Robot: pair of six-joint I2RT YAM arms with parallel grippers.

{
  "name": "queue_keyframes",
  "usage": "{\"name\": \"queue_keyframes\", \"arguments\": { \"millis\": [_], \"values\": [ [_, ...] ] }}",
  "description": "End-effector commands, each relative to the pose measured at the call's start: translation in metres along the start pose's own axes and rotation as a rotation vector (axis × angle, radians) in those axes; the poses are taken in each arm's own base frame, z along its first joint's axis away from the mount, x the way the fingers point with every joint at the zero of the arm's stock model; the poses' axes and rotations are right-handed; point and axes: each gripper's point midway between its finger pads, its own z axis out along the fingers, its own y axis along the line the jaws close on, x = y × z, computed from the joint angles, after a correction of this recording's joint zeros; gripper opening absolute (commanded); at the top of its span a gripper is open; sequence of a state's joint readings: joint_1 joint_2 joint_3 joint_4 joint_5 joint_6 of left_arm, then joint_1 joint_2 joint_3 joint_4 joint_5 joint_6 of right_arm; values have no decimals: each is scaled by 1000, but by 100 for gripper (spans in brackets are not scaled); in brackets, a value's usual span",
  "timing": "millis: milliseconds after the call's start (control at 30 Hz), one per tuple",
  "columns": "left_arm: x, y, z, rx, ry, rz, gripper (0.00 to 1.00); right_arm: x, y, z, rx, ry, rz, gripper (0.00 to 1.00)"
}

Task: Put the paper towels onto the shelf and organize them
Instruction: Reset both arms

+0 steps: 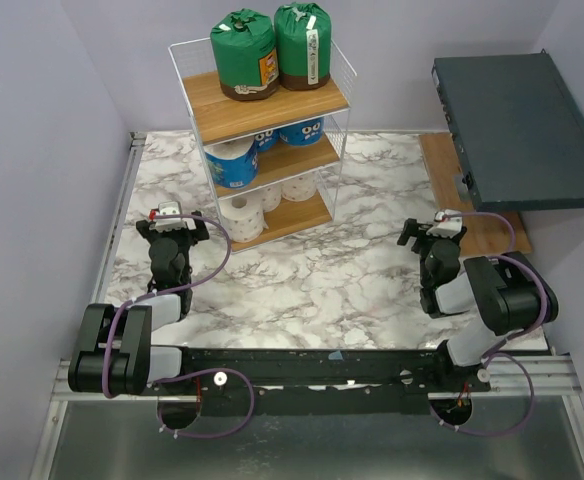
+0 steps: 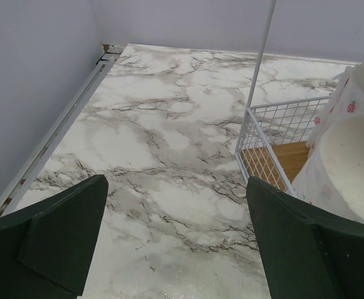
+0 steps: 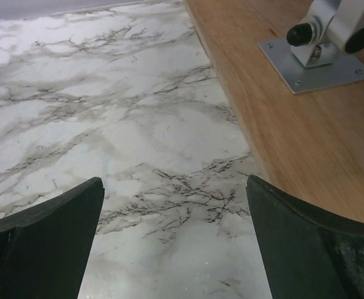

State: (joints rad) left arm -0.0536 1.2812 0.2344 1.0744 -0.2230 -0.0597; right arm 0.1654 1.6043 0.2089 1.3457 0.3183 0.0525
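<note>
**Shelf** (image 1: 208, 98): three-tier rack of thin white wire with three brown boards. It stands on the marble table (image 1: 302, 275) at 12 o'clock, turned slightly. All paper towels seen are on it.

- Top tier: two green rolls (image 1: 244, 55), upright, side by side and touching. The wrap is gathered at the crown, and the right one (image 1: 304, 45) carries a white label.
- Middle tier: blue rolls (image 1: 234, 163), blue wrap with white print. One sits at the front left and more sit behind at the right; the count cannot be told.
- Bottom tier: white rolls (image 1: 242, 218), printed with small pink-red flowers. The front left one shows its core hole, and others lie behind it.

**Left gripper** (image 1: 175, 222): at 8 o'clock on the table, near the shelf's lower left corner.
- Jaws stand wide apart and hold nothing.
- In the wrist view (image 2: 176, 187), bare marble shows between the fingers.
- The shelf wire (image 2: 257, 134) and one of the white rolls (image 2: 350, 180) lie at 3 o'clock.

**Right gripper** (image 1: 430, 232): at 4 o'clock on the table.
- Jaws stand wide apart and hold nothing.
- In the wrist view (image 3: 176, 187) it is over marble, beside a wood slab (image 3: 294, 112).
- A metal bracket (image 3: 319, 43) on the slab is at 1 o'clock.

**Box** (image 1: 517, 130): dark grey and flat, at 2 o'clock, raised above the wood slab.
</note>
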Motion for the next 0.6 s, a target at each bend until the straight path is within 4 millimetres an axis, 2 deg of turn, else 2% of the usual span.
{"name": "queue_keyframes", "arguments": {
  "millis": [0,133,567],
  "values": [
    [-5,-3,0,20,-22,-6,99,0,11,1,-75,-8,24,100],
    [-5,-3,0,20,-23,-6,99,-2,-7,6,46,-18,64,100],
    [-5,-2,0,17,-24,-4,99,-1,-8,6,50,-17,64,100]
  ]
}}
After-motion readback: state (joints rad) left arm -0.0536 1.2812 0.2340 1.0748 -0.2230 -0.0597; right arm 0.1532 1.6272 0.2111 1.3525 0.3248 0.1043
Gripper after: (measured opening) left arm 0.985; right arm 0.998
